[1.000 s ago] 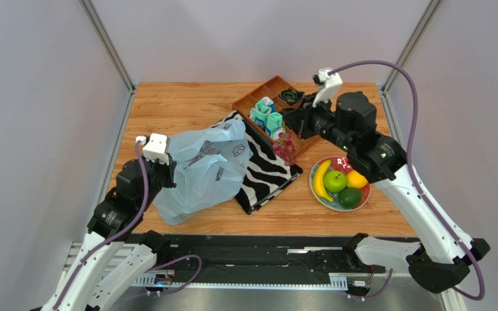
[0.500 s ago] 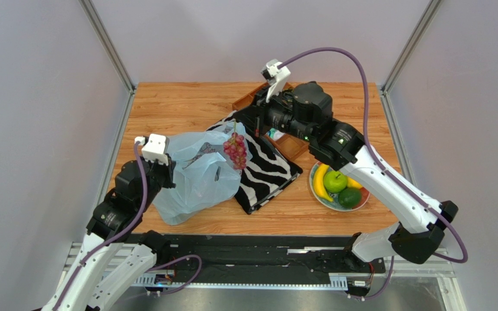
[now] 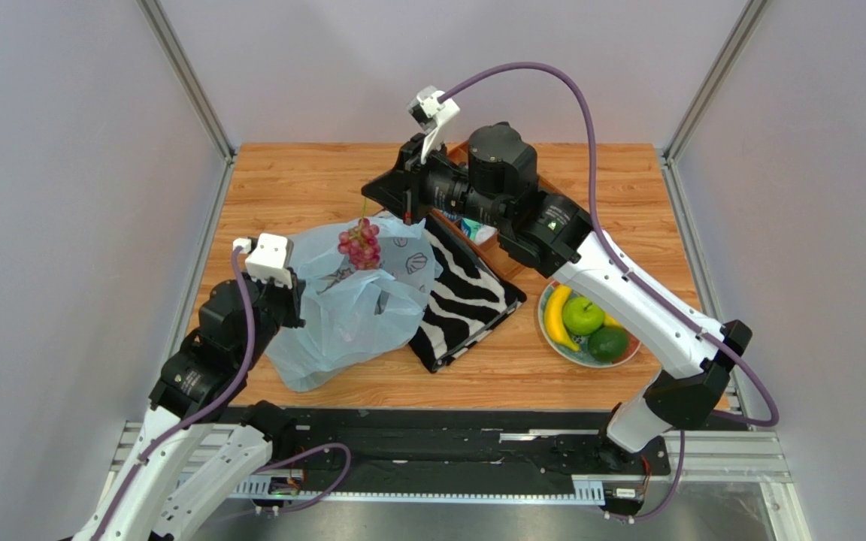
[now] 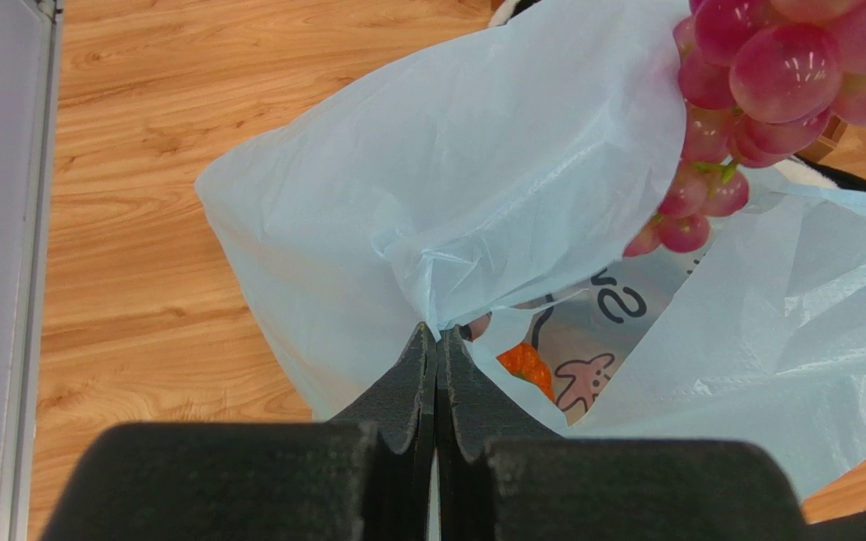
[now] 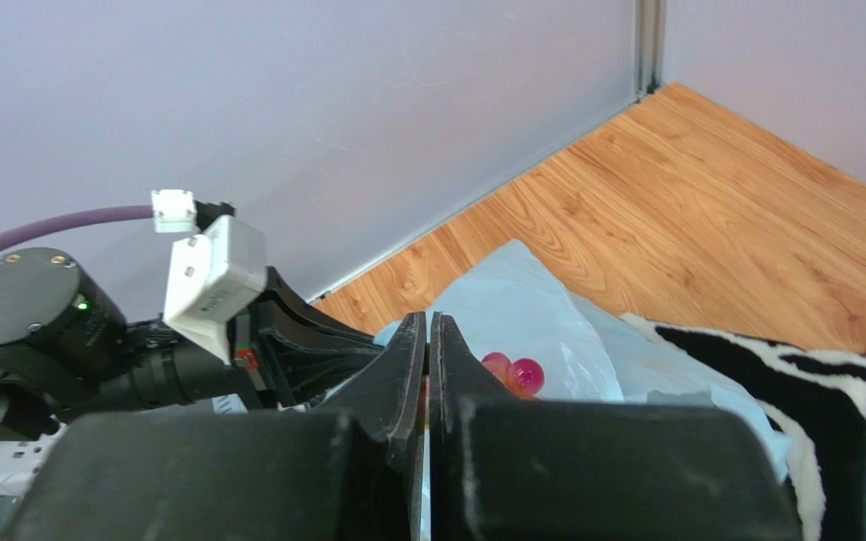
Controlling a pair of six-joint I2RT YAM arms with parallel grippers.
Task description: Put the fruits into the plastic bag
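Note:
The light-blue plastic bag [image 3: 342, 304] lies at the left of the table. My left gripper [image 3: 292, 295] is shut on its rim [image 4: 438, 338] and holds the mouth up. My right gripper [image 3: 390, 206] is shut on the stem of the red-purple grape bunch [image 3: 360, 242], which hangs over the bag's mouth. The grapes also show in the left wrist view [image 4: 765, 79] and behind the right gripper's [image 5: 427, 321] fingers [image 5: 513, 374]. The banana [image 3: 558, 316], green apple [image 3: 582, 316] and dark green fruit [image 3: 608, 343] sit on a plate [image 3: 548, 338]. The right arm partly hides the lemon.
A zebra-striped cloth [image 3: 466, 299] lies between the bag and the plate. A wooden tray [image 3: 505, 250] with teal-and-white socks [image 3: 474, 231] sits behind it, mostly under the right arm. An orange patch [image 4: 522, 366] shows through the bag. Metal posts stand at the back corners.
My right arm has carried the grape bunch left, from beside the wooden tray across the zebra cloth to above the bag's mouth. The left gripper has kept its hold on the bag.

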